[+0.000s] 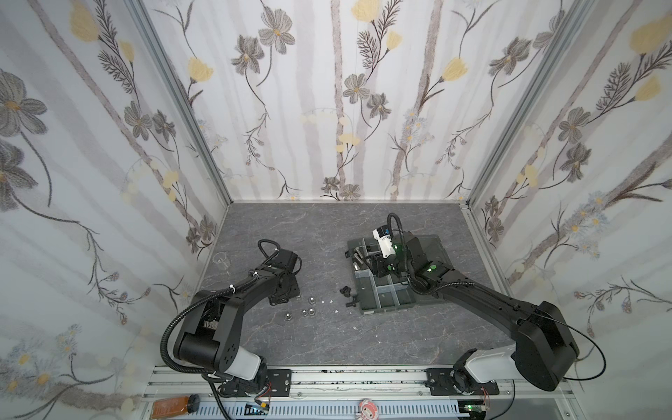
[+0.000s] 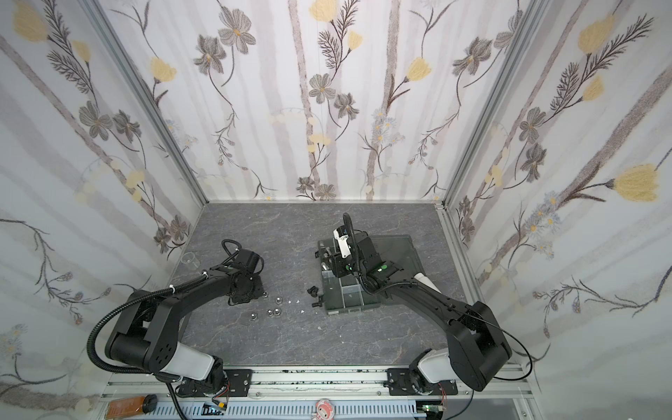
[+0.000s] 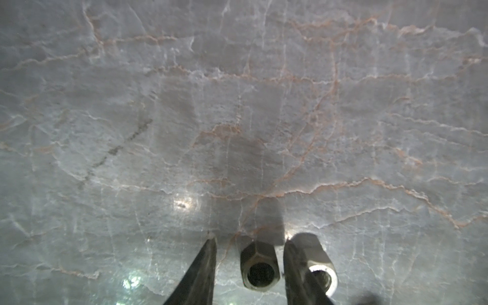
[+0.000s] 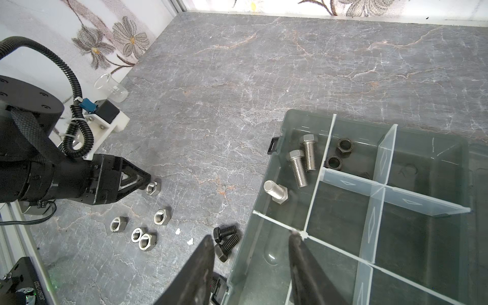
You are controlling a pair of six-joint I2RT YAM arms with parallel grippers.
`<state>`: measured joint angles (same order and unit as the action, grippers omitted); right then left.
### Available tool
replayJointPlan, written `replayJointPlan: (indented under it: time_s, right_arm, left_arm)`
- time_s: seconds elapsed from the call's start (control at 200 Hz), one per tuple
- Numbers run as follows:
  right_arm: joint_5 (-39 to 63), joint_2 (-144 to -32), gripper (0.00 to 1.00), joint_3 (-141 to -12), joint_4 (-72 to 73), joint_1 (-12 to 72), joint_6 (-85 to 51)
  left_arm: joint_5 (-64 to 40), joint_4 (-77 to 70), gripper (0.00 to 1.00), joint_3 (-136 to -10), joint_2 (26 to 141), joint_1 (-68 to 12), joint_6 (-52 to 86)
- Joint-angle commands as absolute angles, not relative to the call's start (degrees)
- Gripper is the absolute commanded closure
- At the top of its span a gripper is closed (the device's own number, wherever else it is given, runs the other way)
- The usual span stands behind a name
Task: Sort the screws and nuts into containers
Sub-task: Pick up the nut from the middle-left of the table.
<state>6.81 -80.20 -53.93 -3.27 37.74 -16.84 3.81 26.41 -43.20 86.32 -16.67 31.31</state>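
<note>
In the left wrist view, my left gripper (image 3: 250, 253) is open on the table with a silver hex nut (image 3: 260, 266) lying between its fingers, a gap on one side. A second nut (image 3: 320, 264) lies just outside one finger. Several more silver nuts (image 4: 147, 241) lie nearby on the table. The dark grey organizer box (image 4: 343, 206) holds three silver screws (image 4: 297, 167) in one corner container and two black nuts (image 4: 334, 161) in the container beside it. My right gripper (image 4: 250, 250) hangs open and empty over the box's edge. In a top view, my left gripper (image 1: 278, 296) is low on the table.
Black bolts (image 4: 227, 239) lie on the table by the box's left side. A small clear cup (image 1: 221, 259) stands by the left wall. Small white specks (image 4: 178, 231) lie between the nuts and the black bolts. The box's flat lid (image 1: 436, 247) lies open to the right of it.
</note>
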Motion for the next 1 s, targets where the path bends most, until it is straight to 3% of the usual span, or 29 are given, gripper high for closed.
replayJointPlan:
  time_s: [0.0, 0.39, 0.764, 0.999]
  right_arm:
    - [6.06, -79.63, 0.53, -54.03, -1.76, 37.71, -16.44]
    - [5.98, -79.72, 0.53, -54.16, -1.92, 37.75, -16.18]
    - [5.97, -79.72, 0.53, -54.07, -1.98, 37.75, -16.07]
    - [5.89, -79.54, 0.52, -54.14, -2.08, 37.71, -16.08]
  left_arm:
    - [4.04, 26.94, 0.62, -43.94, 86.90, -16.70, 30.54]
    - [3.69, 27.22, 0.68, -44.29, 87.98, -16.78, 29.81]
    - [5.01, 28.48, 0.61, -43.77, 87.68, -18.17, 29.80]
    - [4.93, 28.04, 0.65, -43.77, 88.96, -18.38, 29.71]
